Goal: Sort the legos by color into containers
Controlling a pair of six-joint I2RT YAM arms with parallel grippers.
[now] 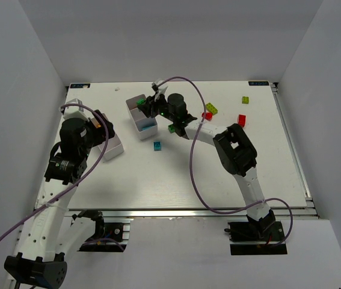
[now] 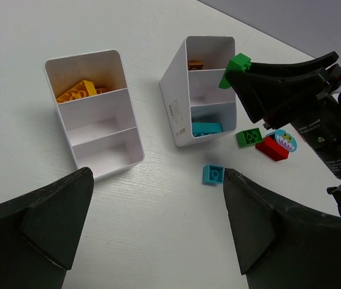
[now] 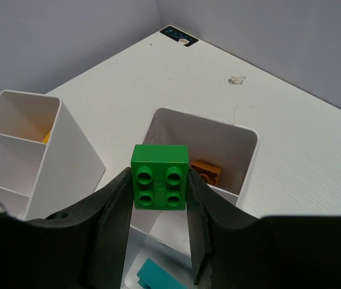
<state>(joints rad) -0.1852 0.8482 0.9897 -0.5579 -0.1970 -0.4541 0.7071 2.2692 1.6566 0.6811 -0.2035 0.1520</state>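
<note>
My right gripper [image 3: 158,198] is shut on a green brick [image 3: 160,176] and holds it above the middle bin [image 3: 246,139], over the divider next to the compartment with a brown brick [image 3: 206,172]. A teal brick [image 3: 158,276] lies in the nearer compartment. In the top view the right gripper [image 1: 148,107] hangs over that bin [image 1: 135,123]. My left gripper [image 2: 157,183] is open and empty above the table, near the left bin [image 2: 128,135], which holds yellow bricks [image 2: 81,91]. A loose teal brick [image 2: 213,174] lies on the table just in front of the middle bin.
Loose on the table right of the middle bin: a green brick [image 2: 249,137], a red brick [image 2: 271,149] with a round multicoloured piece [image 2: 285,139], a yellow-lime brick [image 1: 211,109], a lime brick [image 1: 245,100] and another red brick [image 1: 242,119].
</note>
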